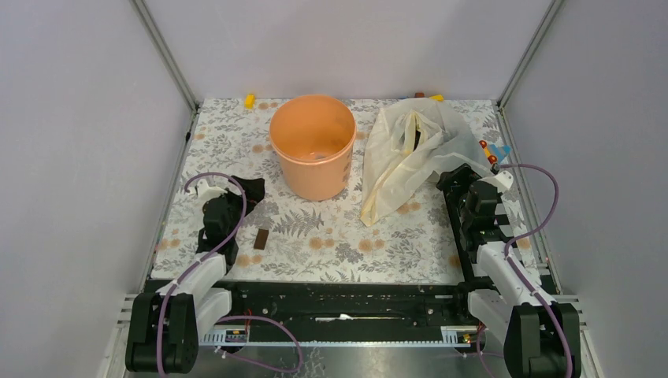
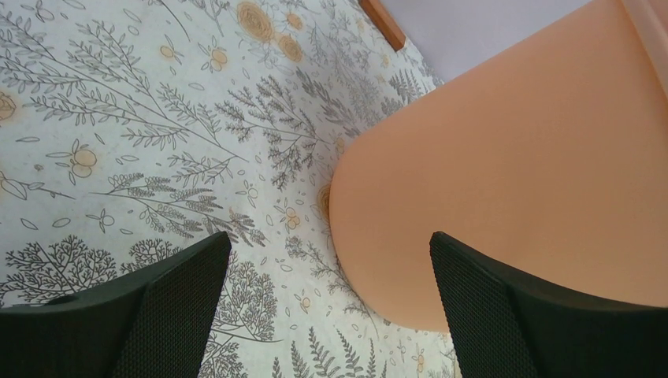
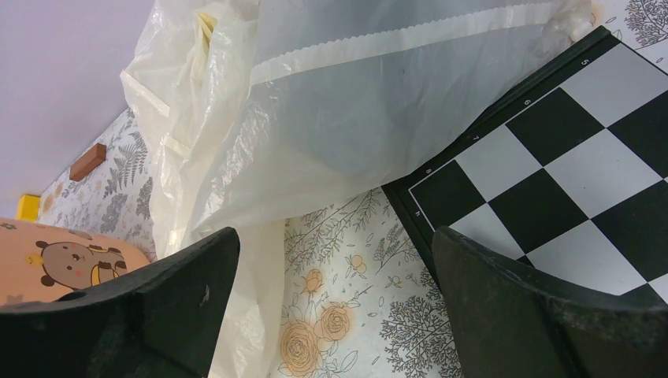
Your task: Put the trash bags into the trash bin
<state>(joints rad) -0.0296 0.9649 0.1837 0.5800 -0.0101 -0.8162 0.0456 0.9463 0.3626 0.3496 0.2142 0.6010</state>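
Note:
The peach-orange trash bin (image 1: 313, 146) stands upright at the middle back of the floral table cover. Right of it lies a heap of pale, translucent trash bags (image 1: 406, 153), spread from the back edge toward the middle. My left gripper (image 1: 250, 187) hovers low, front-left of the bin, open and empty; in the left wrist view the bin's wall (image 2: 512, 173) fills the right side beyond the gripper (image 2: 329, 307). My right gripper (image 1: 453, 179) is open beside the bags' right edge. In the right wrist view the bags (image 3: 315, 118) lie just ahead of the gripper (image 3: 335, 315), not touched.
A small brown block (image 1: 261, 238) lies near the left arm. A yellow piece (image 1: 250, 100) sits at the back edge, and small coloured pieces (image 1: 492, 151) at the right. A black-and-white chequered board (image 3: 567, 181) lies partly under the bags. Grey walls enclose three sides.

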